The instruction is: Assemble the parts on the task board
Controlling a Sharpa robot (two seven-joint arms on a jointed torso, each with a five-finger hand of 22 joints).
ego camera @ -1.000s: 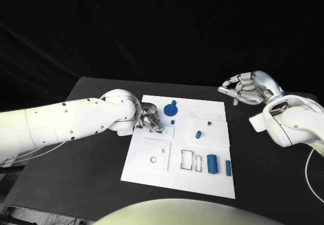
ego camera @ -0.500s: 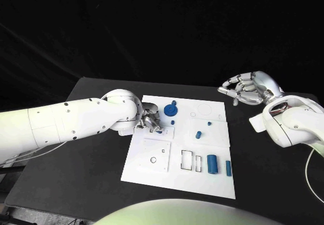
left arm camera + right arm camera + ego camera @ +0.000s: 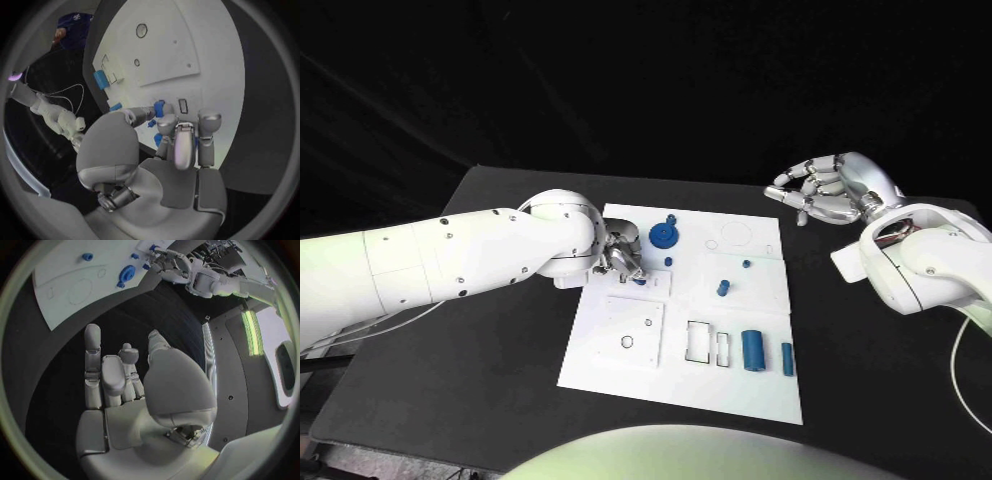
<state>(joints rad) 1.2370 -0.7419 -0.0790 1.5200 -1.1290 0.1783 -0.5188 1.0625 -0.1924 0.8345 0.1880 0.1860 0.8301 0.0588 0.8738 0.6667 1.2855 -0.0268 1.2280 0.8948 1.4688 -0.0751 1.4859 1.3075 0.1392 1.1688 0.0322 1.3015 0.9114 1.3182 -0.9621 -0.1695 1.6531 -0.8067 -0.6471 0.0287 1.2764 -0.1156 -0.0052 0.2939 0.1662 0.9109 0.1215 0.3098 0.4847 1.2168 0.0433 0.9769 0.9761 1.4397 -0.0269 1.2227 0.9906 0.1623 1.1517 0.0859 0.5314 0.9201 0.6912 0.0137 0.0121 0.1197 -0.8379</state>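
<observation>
Black surface, white task board at centre. Left hand hovers over the board's far-left area, fingers bunched round a small blue part; whether it is truly gripped cannot be told. Just beyond the hand stands a round blue part; further along the board lie blue cylinders. Right hand hovers off the board, curled, holding nothing. Parts judged rigid, light, smooth plastic; pinch across the sides.

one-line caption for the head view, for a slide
Left hand works at the white task board near a round blue part; right hand hovers off the board, holding nothing.
</observation>
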